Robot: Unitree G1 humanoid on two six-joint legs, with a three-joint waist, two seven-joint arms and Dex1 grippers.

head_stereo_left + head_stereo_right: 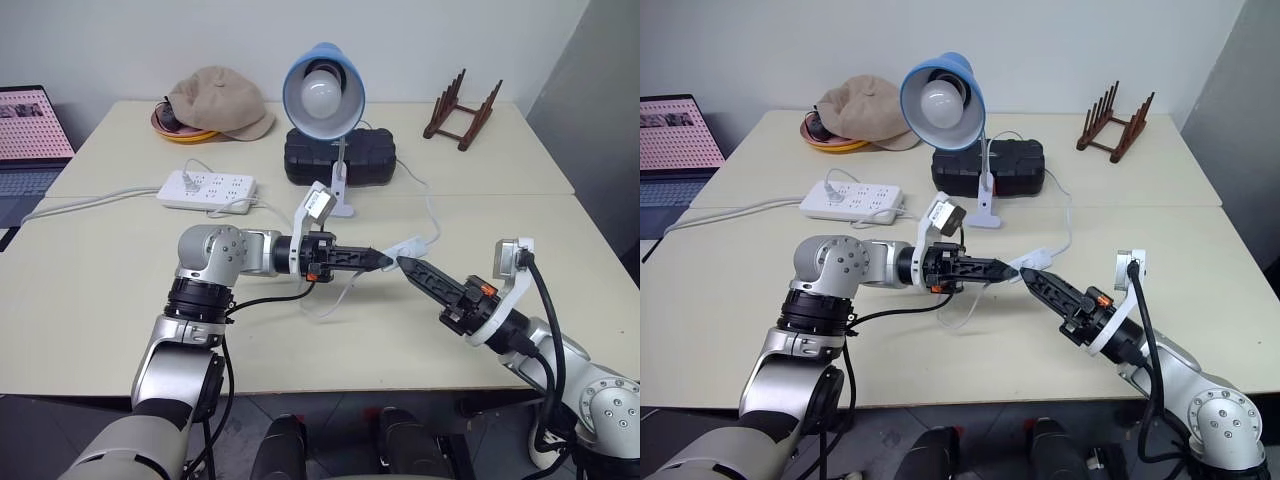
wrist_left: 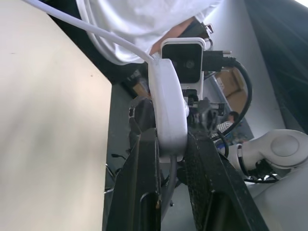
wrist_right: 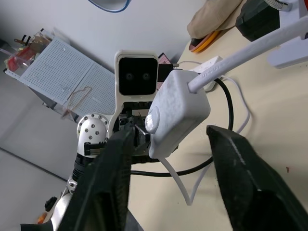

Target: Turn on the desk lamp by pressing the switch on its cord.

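Now switch (image 3: 175, 113) lengthwise between left fingers (image 2: 144, 192)

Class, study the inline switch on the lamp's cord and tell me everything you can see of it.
The switch is a small white oblong block, plastic by its look, with rounded edges and a round raised button on one face. The thin white cord leaves it at both ends. It is held off the table, clamped between the left gripper's black fingers. The right gripper stands open around it, fingers apart and not touching.

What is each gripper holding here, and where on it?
The left gripper is shut on the small white oblong inline switch, clamping its sides at one end. The right gripper stands open around the switch, holding nothing.
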